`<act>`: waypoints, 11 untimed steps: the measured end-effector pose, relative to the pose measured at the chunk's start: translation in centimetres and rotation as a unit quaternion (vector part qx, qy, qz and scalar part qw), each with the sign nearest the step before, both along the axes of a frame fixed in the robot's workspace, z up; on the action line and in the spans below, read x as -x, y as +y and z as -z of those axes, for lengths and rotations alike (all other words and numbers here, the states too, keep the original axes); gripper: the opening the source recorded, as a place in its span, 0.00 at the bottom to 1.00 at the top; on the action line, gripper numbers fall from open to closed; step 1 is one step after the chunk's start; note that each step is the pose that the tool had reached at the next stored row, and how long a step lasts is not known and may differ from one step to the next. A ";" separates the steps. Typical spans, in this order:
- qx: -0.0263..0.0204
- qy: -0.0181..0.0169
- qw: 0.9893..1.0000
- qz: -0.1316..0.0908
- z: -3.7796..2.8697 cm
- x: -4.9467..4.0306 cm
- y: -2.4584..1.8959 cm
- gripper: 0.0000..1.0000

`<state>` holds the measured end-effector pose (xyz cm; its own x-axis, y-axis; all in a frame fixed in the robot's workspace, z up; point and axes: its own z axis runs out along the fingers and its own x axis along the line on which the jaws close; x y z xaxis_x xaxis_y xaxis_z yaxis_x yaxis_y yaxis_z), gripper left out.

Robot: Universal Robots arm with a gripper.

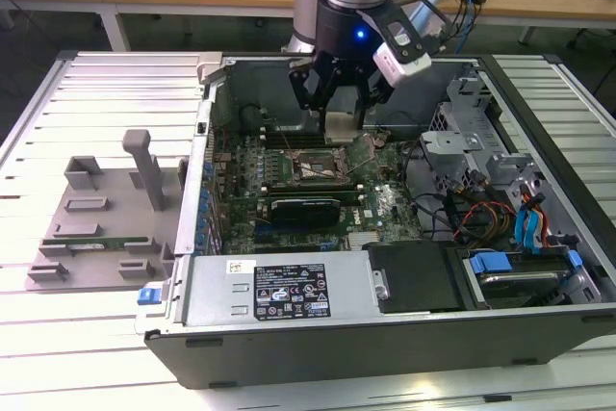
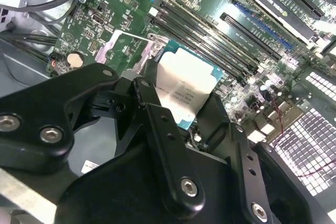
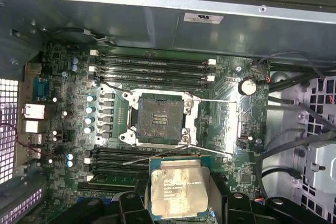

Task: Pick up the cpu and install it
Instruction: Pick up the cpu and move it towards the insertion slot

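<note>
Evidently the hand grips the cpu; metal top faces upward.

My claw is matte black with silver screw heads, and the cpu pinched in it has a dull silver-grey top with a teal-blue rim. Motherboard is deep green, dotted with pale blue capacitors and striped with black memory slots. Socket is black inside a shiny silver frame. Case is plain grey, table is white with ribbed slats, and the cables are mostly black.
</note>
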<state>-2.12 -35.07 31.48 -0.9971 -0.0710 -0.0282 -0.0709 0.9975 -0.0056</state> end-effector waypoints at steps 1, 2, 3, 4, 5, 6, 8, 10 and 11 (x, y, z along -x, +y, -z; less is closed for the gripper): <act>0.000 0.000 1.000 0.000 0.10 0.00 0.00 0.54; 0.000 0.000 1.000 0.000 0.17 0.00 0.00 0.54; 0.000 0.000 1.000 0.000 0.19 0.00 0.00 0.54; 0.000 0.000 1.000 0.000 0.19 0.00 0.00 0.54; 0.000 0.000 1.000 0.000 0.20 0.00 0.00 0.54; 0.000 0.000 1.000 0.000 0.21 0.00 0.00 0.54; 0.000 0.000 1.000 0.000 0.21 0.00 0.00 0.54; 0.000 0.000 1.000 0.000 0.21 0.00 0.00 0.54; 0.000 0.000 1.000 0.000 0.21 0.00 0.00 0.54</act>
